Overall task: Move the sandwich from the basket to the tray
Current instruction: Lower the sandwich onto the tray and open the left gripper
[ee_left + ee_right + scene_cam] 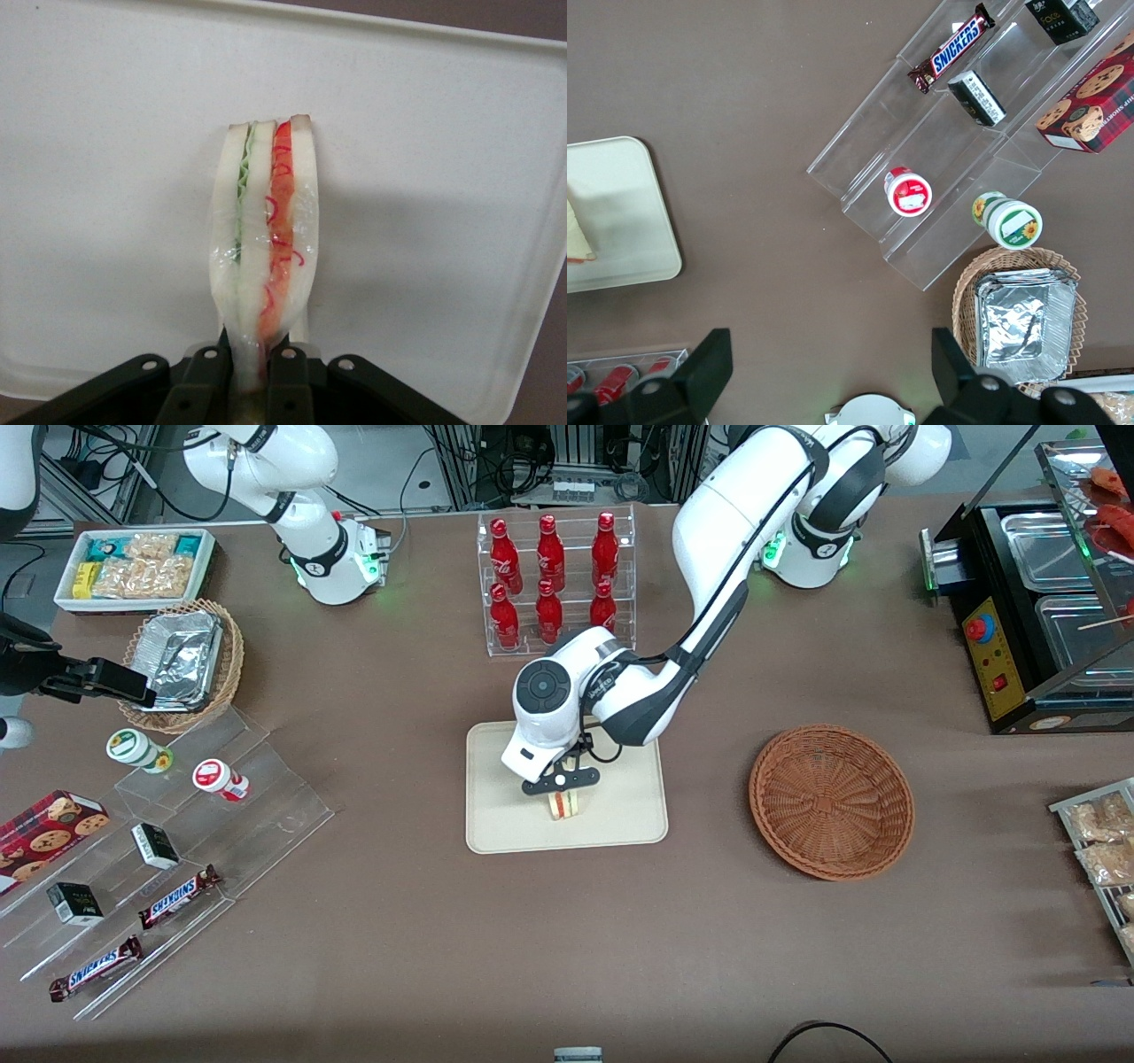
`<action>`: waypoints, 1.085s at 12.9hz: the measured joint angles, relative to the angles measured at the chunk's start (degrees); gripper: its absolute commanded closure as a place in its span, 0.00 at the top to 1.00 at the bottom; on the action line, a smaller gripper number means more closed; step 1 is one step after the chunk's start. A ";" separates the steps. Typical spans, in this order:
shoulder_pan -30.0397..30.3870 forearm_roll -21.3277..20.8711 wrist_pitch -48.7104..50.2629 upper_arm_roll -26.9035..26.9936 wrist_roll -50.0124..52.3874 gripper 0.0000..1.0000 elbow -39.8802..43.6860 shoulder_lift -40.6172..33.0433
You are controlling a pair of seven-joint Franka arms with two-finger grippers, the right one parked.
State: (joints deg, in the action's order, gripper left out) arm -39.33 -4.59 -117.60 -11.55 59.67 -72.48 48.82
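Your left arm's black two-finger gripper (562,786) pinches the pale triangular sandwich (264,257) at one end, fingers narrowed on soft bread with red and green layers. It stands on edge over the smooth cream rectangular tray (620,815). The round reddish-brown wicker basket (831,801) sits empty, toward the working arm's end.

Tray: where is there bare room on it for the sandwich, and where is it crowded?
The tray is bare around the sandwich, which the gripper pinches above the tray's middle. The only crowding is the arm overhanging the tray edge nearest the bottle rack. The basket beside it holds nothing.
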 measured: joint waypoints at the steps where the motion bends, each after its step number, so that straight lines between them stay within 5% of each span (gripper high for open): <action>1: 0.00 -0.05 -0.02 0.00 0.08 1.00 0.00 0.04; 11: 0.71 1.56 5.48 0.11 0.27 1.00 3.46 -5.00; 14: 3.04 2.32 9.93 0.33 -7.51 1.00 3.59 -9.44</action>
State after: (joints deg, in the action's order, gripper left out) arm -36.29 -2.27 -107.67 -11.22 52.16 -68.88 39.38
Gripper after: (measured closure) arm 0.000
